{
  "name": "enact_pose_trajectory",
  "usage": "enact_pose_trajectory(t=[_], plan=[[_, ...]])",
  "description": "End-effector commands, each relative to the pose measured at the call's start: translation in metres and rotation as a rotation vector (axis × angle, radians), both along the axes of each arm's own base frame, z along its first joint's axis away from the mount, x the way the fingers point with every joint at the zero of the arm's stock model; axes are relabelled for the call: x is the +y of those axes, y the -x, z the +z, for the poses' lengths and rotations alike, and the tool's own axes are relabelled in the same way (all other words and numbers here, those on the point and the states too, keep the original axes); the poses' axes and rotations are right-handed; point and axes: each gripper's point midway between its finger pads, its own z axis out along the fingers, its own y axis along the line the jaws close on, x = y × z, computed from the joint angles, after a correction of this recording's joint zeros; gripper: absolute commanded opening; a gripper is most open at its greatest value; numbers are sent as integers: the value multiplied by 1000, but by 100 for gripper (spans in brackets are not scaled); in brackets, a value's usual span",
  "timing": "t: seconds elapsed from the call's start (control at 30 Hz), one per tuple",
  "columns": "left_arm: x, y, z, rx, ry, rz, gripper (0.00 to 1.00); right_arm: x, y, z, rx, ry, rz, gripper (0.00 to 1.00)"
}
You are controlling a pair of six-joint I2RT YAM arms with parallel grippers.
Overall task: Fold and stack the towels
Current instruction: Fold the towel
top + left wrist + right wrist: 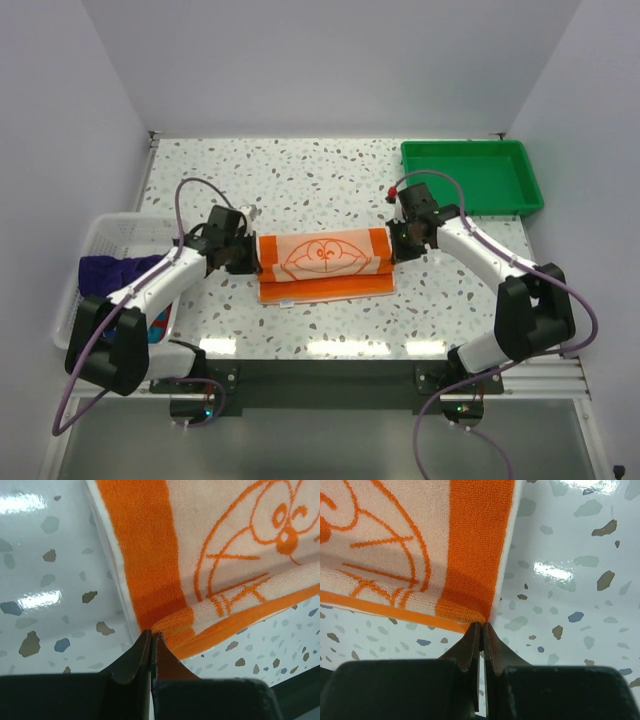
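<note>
An orange-and-white towel (325, 262) is shown, cream in the middle with a cat face outlined in orange and solid orange bands at its ends. The table (300, 180) is white, speckled with grey, brown and blue flecks. A purple towel (105, 268) is seen in a white mesh basket (105, 225). A tray (470, 177) is bright green. The left gripper (151, 634) and right gripper (481, 627) are black.

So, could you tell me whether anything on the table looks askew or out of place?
Nothing stands out. The orange-and-white cat-face cloth towel is mid-fold, corners pinched by the left claw and right claw; its edges run roughly parallel.
</note>
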Motion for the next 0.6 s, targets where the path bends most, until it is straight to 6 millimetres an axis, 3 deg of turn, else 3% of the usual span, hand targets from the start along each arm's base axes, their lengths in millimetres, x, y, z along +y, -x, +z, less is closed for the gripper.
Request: enact_pose_trajectory(t=[0.0, 0.27, 0.57], plan=[[12, 11, -19, 47, -47, 43, 0, -21, -10, -3, -40, 71, -75, 0], [9, 30, -44, 119, -23, 53, 0, -22, -6, -22, 4, 82, -84, 0], [10, 29, -55, 145, -38, 61, 0, -20, -3, -32, 28, 76, -88, 0]])
